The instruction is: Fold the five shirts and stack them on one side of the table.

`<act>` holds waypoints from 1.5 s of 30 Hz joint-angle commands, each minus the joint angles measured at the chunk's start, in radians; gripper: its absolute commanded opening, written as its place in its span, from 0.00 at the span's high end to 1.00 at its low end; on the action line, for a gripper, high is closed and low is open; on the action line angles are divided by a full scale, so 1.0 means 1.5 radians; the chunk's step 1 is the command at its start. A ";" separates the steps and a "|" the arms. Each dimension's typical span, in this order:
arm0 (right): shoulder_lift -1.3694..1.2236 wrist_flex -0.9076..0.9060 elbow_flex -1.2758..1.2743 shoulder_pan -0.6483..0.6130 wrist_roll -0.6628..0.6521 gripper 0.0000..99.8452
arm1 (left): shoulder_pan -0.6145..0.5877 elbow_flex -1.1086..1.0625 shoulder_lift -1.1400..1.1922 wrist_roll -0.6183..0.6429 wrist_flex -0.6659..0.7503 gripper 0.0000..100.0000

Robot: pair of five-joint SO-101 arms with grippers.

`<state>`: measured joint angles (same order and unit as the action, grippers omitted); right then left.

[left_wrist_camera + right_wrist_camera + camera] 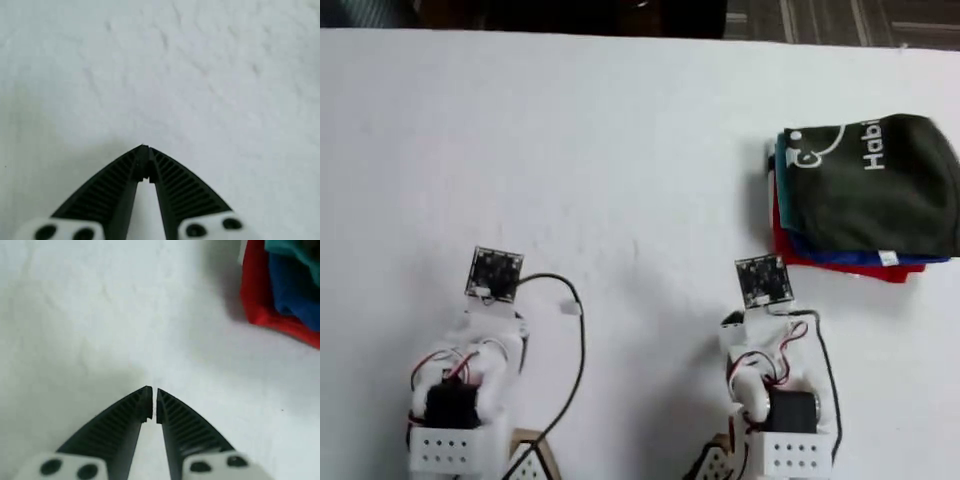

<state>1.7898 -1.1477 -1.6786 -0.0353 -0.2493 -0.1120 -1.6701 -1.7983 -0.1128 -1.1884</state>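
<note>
We see the left end effector [144, 152] closed and empty over the white worktop [620, 150], and the right end effector [154, 395] all but closed, also empty. The stack of folded shirts [865, 195] sits nearby, at the worktop's right side.

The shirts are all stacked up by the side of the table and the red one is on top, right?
No, the dark shirt is on top; the red shirt is at the bottom of the stack by the side of the table. The high view shows it.

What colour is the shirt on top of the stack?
Dark green, nearly black, with white print; the top shirt shows best in the high view.
</note>
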 commanded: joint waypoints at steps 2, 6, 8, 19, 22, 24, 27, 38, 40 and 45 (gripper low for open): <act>0.010 -0.003 -0.006 -0.001 0.000 0.98 | 0.008 -0.015 -0.018 0.006 -0.031 0.97; 0.010 -0.072 -0.009 -0.001 -0.002 0.98 | 0.006 -0.015 -0.018 0.007 -0.068 0.97; 0.010 -0.083 -0.009 0.001 0.001 0.98 | 0.004 -0.015 -0.018 0.007 -0.066 0.97; 0.010 -0.082 -0.009 0.003 0.002 0.98 | 0.007 -0.015 -0.018 0.007 -0.066 0.97; 0.010 -0.082 -0.009 0.003 0.002 0.98 | 0.007 -0.015 -0.018 0.007 -0.066 0.97; 0.010 -0.082 -0.009 0.003 0.002 0.98 | 0.007 -0.015 -0.018 0.007 -0.066 0.97; 0.010 -0.082 -0.009 0.003 0.002 0.98 | 0.007 -0.015 -0.018 0.007 -0.066 0.97; 0.010 -0.082 -0.009 0.003 0.002 0.98 | 0.007 -0.015 -0.018 0.007 -0.066 0.97; 0.010 -0.082 -0.009 0.003 0.002 0.98 | 0.007 -0.015 -0.018 0.007 -0.066 0.97; 0.010 -0.082 -0.009 0.003 0.002 0.98 | 0.007 -0.015 -0.018 0.007 -0.066 0.97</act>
<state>1.7898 -1.2674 -1.6801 -0.0353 -0.2493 -0.1120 -1.6701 -1.7983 -0.1128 -1.2820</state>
